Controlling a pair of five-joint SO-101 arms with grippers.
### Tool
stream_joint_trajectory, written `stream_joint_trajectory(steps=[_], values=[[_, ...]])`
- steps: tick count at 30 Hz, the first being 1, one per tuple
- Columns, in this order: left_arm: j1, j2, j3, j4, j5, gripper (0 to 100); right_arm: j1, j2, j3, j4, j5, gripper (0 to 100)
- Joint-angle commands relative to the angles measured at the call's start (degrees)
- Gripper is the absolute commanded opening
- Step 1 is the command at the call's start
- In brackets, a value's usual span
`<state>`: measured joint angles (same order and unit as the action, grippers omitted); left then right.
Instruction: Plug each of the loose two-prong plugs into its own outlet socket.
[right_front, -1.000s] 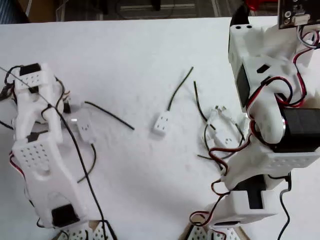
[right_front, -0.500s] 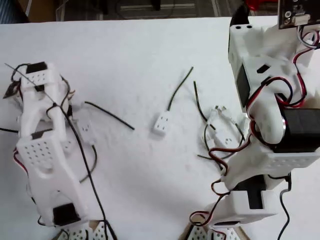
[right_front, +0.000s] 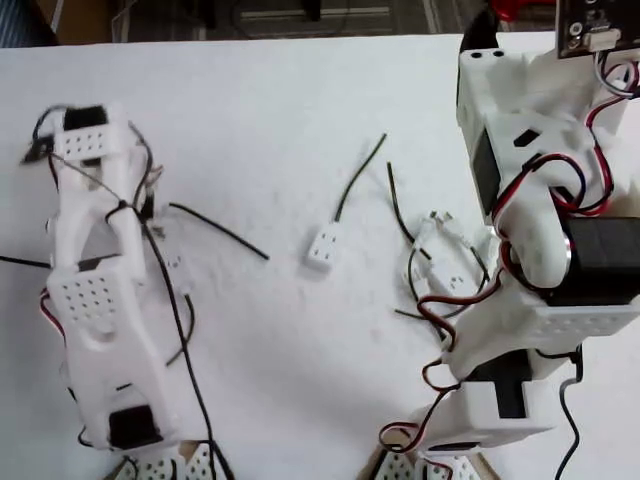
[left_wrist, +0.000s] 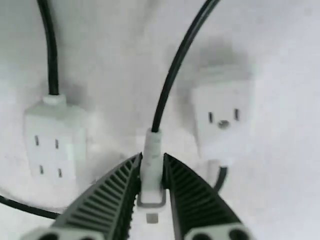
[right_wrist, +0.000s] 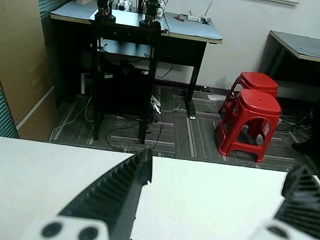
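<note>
In the left wrist view my left gripper (left_wrist: 151, 162) is shut on a white two-prong plug (left_wrist: 151, 150) with a black cord, held just above the white table. Beyond the plug lie two white sockets: one with two pairs of slots (left_wrist: 50, 142) to one side, one with a three-hole face (left_wrist: 222, 120) to the other. In the high view the left arm (right_front: 95, 290) stands at the table's left. A third socket (right_front: 322, 247) lies mid-table, and a loose white plug (right_front: 440, 230) lies beside the right arm (right_front: 540, 240). My right gripper (right_wrist: 217, 180) is open and raised, holding nothing.
Loose black cords (right_front: 215, 228) trail over the white table (right_front: 280, 130). Another small socket (right_front: 457, 282) sits among red and black wires by the right arm. Past the table's far edge stand red stools (right_wrist: 252, 112) and a desk (right_wrist: 145, 25).
The left arm has swung right and farther from its base over the last second, now covering the socket next to it. The right arm and the mid-table socket have not moved.
</note>
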<state>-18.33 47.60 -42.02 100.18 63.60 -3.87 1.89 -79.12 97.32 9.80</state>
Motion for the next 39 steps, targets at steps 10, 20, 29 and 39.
stream_joint_trajectory(steps=[10,20,29,39], values=[[1.63,-4.44,-43.87,2.29,-1.14,2,-0.4,0.13,-0.35,-1.01,0.35,39.1],[1.45,-20.44,-52.48,2.2,-1.23,2,-0.4,0.13,-0.35,-1.1,0.35,39.1],[1.89,-37.93,-53.54,2.11,-8.53,2,-0.4,0.13,-0.35,-1.01,0.35,39.1],[1.54,-49.19,-53.36,2.2,-6.68,2,-2.59,0.13,-0.35,-0.31,0.26,39.1]])
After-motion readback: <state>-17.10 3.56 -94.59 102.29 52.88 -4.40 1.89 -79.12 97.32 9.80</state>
